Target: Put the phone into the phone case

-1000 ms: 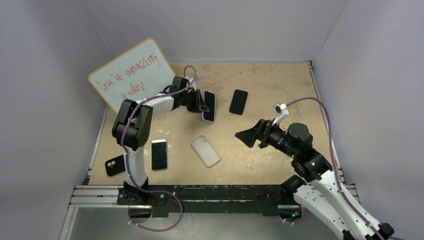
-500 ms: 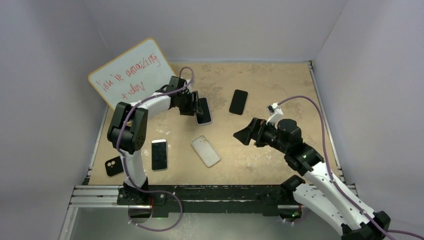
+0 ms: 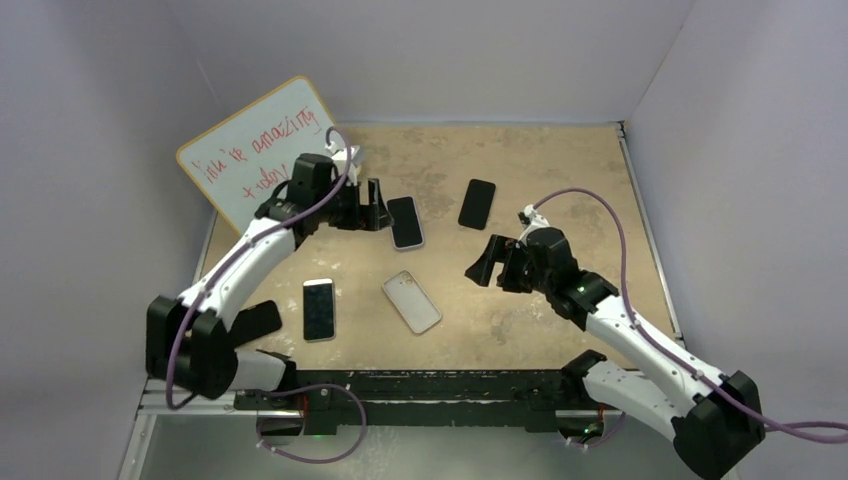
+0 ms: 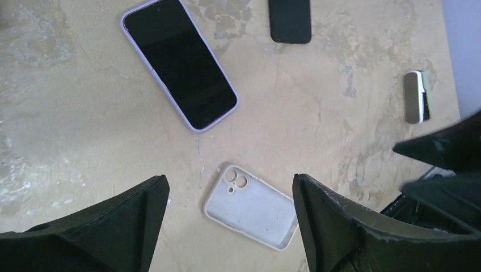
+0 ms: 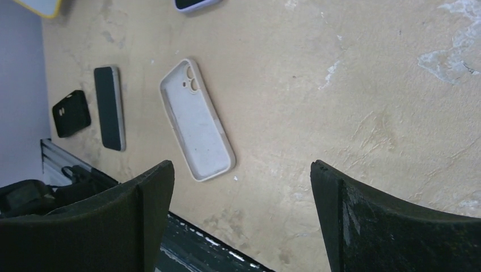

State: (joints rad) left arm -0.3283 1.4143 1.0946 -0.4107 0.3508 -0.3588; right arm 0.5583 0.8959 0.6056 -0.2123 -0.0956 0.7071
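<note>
— What had changed?

— The left jaws had let go. A second earlier they held the phone in the lilac case (image 3: pixel 405 222). Now they stood wide and empty, drawn back toward the whiteboard (image 3: pixel 258 150), and it lay flat, screen up, between the table's middle and its far edge. The right jaws, also open and empty, had sunk closer to the table.

— Finished, then?

— That pair looked finished, I judged, but the white case (image 3: pixel 412 301) nearer the front edge lay empty.

— Anything unclear?

— Whether every corner was seated. From above, the left arm partly covered the black case (image 5: pixel 71 112) by the near-left corner. The left wrist view cut off the black phone (image 4: pixel 290 20).
</note>
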